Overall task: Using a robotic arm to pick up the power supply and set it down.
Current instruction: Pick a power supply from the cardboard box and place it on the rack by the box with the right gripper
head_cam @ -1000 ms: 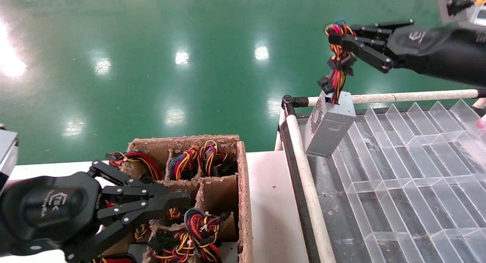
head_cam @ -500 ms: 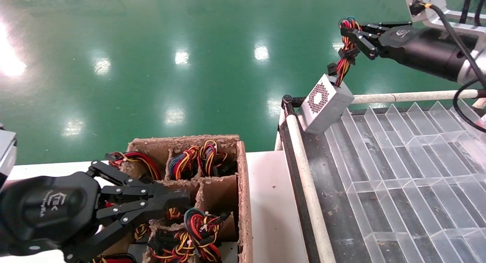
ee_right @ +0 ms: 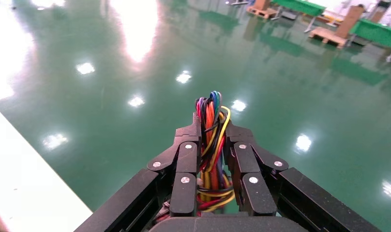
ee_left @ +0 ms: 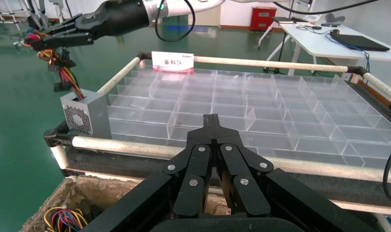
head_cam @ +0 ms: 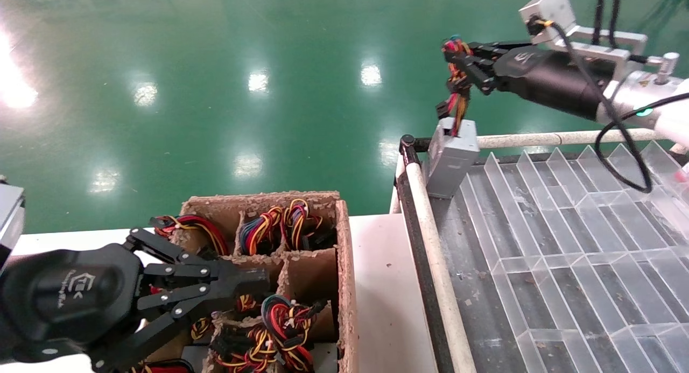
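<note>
The power supply, a small grey metal box, is upright under its twisted red, yellow, orange and black wires at the far left corner of the clear divider tray. My right gripper is shut on the top of that wire bundle, above the box. The left wrist view shows the box with its perforated vent face at the tray corner. My left gripper is parked at the lower left over the cardboard box, shut with nothing in it.
A brown cardboard box with compartments of wire bundles stands on the white table. A padded pipe rail frames the tray. A red and white sign stands at the tray's edge. Green floor lies beyond.
My right gripper has moved left and farther out with the wires. The hanging power supply swung, turned its vent face away, and is now upright at the tray's corner. The left arm is unmoved.
</note>
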You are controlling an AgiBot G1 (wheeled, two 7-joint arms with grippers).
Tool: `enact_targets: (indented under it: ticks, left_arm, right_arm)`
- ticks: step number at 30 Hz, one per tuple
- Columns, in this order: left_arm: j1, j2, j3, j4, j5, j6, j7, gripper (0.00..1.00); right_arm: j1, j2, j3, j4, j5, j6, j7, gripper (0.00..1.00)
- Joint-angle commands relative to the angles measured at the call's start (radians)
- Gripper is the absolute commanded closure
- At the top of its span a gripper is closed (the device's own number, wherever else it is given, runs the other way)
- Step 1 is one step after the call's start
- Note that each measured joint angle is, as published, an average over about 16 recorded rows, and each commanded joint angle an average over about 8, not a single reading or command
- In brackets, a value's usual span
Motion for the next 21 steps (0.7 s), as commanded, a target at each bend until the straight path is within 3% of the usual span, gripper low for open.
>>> enact_targets:
  ticks: [1, 14, 15, 16, 21]
  left_arm:
    - [0.0, 0.0, 0.0, 0.0, 0.0, 0.0, 0.0, 1.0]
    - [0.0, 0.0, 0.0, 0.0, 0.0, 0.0, 0.0, 1.0]
    - [0.0, 0.0, 0.0, 0.0, 0.0, 0.0, 0.0, 1.0]
    - [0.0, 0.0, 0.0, 0.0, 0.0, 0.0, 0.0, 1.0]
    - [0.0, 0.0, 0.0, 0.0, 0.0, 0.0, 0.0, 1.0]
  right_arm:
    - [-0.004, -0.008, -0.004, 0.001, -0.005, -0.004, 0.0, 1.0]
    - [0.008, -0.028, -0.029, 0.008, -0.041, -0.072, 0.021, 1.0]
    - [0.009, -0.029, -0.03, 0.008, -0.044, -0.074, 0.023, 0.95]
    - [0.011, -0.03, -0.032, 0.007, -0.046, -0.074, 0.024, 0.84]
    - [0.022, -0.034, -0.043, 0.005, -0.061, -0.066, 0.028, 0.22]
